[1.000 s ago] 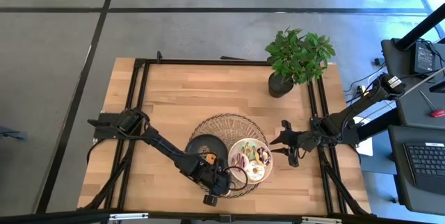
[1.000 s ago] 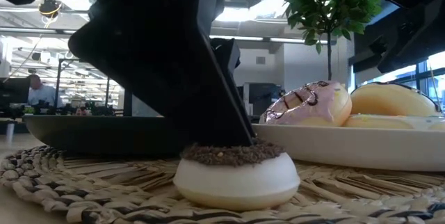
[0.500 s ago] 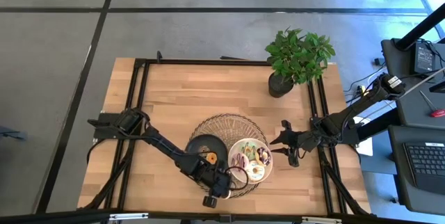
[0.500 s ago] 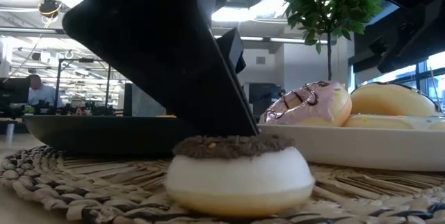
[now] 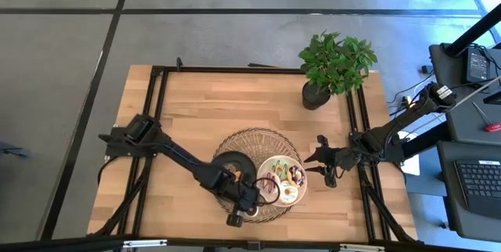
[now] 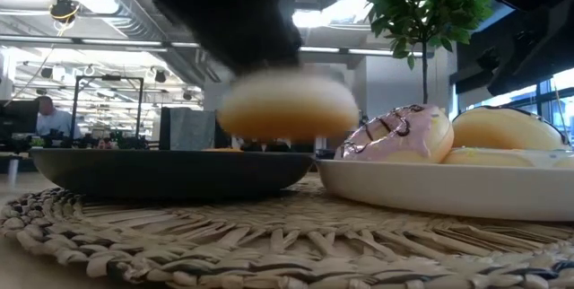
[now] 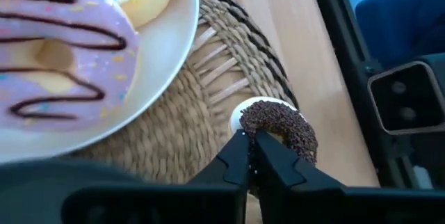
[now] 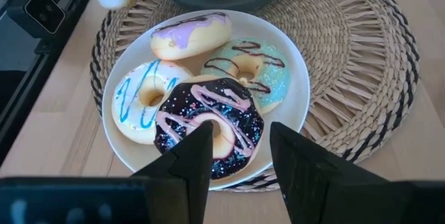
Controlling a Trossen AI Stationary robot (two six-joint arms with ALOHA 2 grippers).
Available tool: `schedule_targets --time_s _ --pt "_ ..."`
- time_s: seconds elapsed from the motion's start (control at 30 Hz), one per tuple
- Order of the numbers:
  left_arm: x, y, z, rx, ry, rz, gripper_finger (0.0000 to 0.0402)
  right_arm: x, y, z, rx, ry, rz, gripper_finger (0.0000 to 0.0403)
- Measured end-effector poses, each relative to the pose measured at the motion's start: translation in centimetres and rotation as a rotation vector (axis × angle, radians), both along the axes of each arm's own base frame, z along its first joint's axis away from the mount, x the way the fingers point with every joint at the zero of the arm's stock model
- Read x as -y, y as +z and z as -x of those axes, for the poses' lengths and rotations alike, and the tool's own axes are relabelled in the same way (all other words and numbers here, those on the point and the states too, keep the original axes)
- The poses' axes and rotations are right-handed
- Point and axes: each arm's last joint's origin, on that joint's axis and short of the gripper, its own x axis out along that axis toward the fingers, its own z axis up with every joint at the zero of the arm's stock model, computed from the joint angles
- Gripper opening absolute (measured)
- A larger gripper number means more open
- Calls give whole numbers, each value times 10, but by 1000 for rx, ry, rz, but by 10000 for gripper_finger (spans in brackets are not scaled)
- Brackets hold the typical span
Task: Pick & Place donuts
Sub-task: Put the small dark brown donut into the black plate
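Note:
A small chocolate-sprinkled donut (image 7: 279,128) hangs above the woven mat (image 7: 174,137) with my left gripper (image 7: 252,156) shut on it. In the low view the donut (image 6: 287,106) floats just above the black plate's rim (image 6: 170,170). The white plate (image 8: 295,60) holds several iced donuts, among them a dark one with pink lines (image 8: 212,123). An orange donut (image 5: 236,176) lies on the black plate (image 5: 225,163). My right gripper (image 8: 240,156) hovers open over the white plate's right side. My left gripper pinches the chocolate donut's ring on the side nearest the wrist (image 7: 256,132) between its two fingertips. Whether one finger is in the hole, I cannot tell. The donut is lifted clear of the mat, its iced top up.
A potted plant (image 5: 335,66) stands at the table's far right. The woven mat (image 5: 258,144) carries both plates at the table's near middle. Black frame rails (image 5: 156,111) run along the table's sides. Bare wood lies to the far left.
My left gripper has shut on the chocolate donut, which sat on the mat, and has gone up with it. The donut now hangs clear of the mat, just above the black plate's rim.

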Motion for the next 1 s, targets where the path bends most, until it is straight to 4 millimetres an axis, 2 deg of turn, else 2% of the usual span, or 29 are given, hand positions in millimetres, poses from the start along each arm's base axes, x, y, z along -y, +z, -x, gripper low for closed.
schedule_targets --time_s 0.23,0.4,0.5,0.6,0.8,1.0 --pt "-14 38 22 -28 75 -85 14 0 0 0 -3 0 2 145" --pt "-33 55 47 -114 252 -223 7 0 0 0 -4 -1 2 145" --pt "-42 52 60 -152 358 -264 9 0 0 0 -5 0 3 146" --pt "-47 40 66 -180 430 -246 13 0 0 0 -5 0 3 145" --pt "-52 18 70 -166 466 -228 14 0 0 0 -5 0 3 145" --pt "-53 17 67 -141 486 -197 15 0 0 0 -5 -1 3 145"
